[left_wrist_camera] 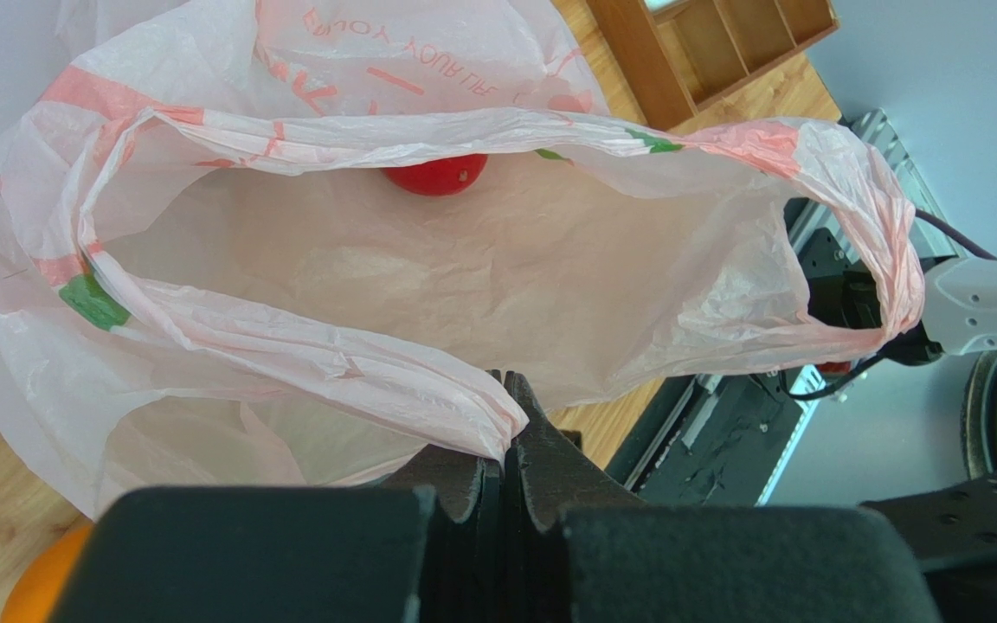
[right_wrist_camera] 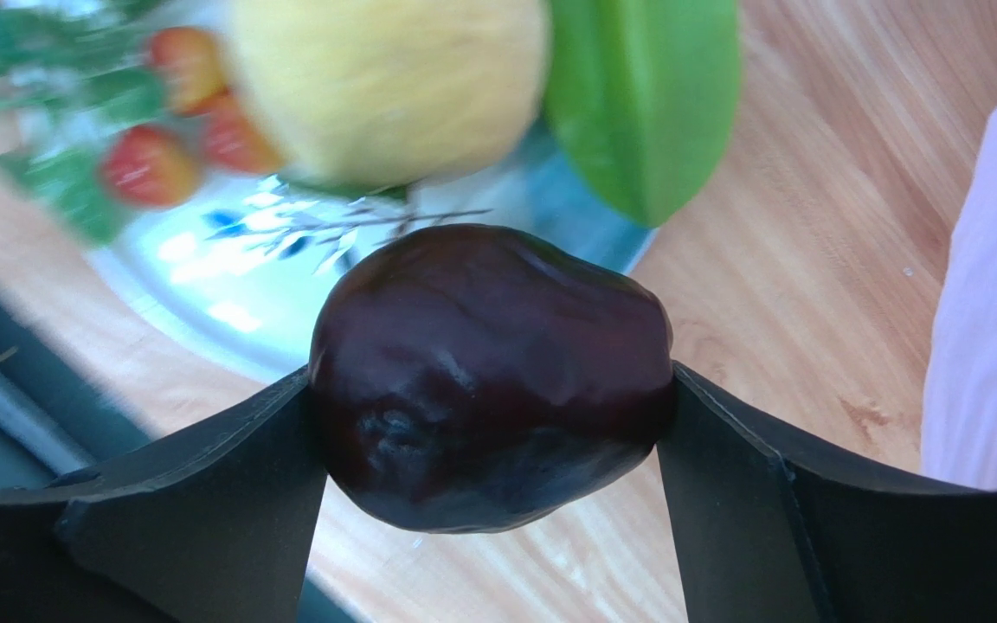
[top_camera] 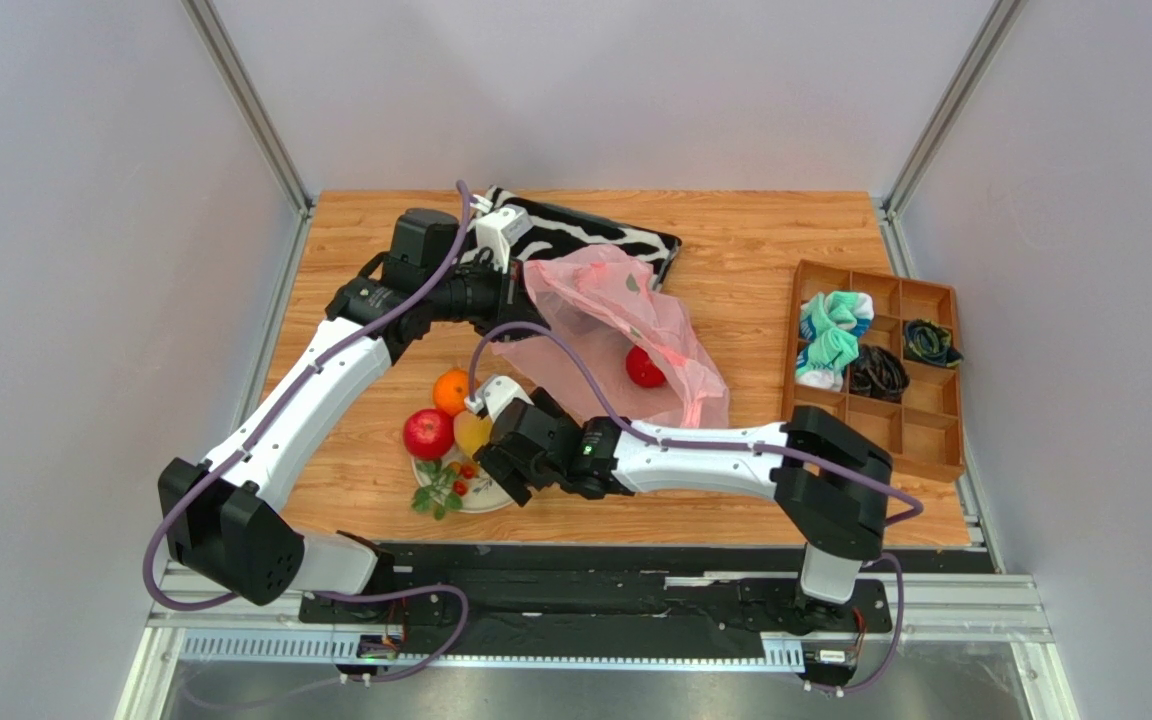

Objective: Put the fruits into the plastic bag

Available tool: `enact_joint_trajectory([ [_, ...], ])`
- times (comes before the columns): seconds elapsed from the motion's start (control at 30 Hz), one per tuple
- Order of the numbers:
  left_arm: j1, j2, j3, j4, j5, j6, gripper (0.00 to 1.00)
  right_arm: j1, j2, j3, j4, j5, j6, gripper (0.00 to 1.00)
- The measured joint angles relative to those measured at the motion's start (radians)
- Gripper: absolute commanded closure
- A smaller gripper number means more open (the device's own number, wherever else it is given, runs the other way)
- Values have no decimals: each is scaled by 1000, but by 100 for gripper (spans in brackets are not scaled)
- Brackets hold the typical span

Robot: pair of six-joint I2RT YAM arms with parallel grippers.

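Now my right claw [right_wrist_camera: 491,390] squeezes the dark maroon fruit [right_wrist_camera: 491,351] near the plate [right_wrist_camera: 198,279], and my left claw [left_wrist_camera: 506,435] pinches the plastic bag [left_wrist_camera: 335,260] rim to hold it open. I think the shiny fruit could slip out, or bump the floppy rim and miss.

The mouth of the crinkly translucent pink plastic bag [left_wrist_camera: 465,286] stands wide open, with free room inside up to the round red toy fruit [left_wrist_camera: 436,173] at its far end.
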Motion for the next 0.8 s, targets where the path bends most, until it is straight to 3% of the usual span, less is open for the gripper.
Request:
enact_joint_trajectory([
  [0.47, -5, 0, 0, 0, -1, 0, 100, 45, -295, -23, -4, -58, -2, 53],
  [0.8, -6, 0, 0, 0, -11, 0, 100, -138, -439, -77, -3, -113, 27, 53],
])
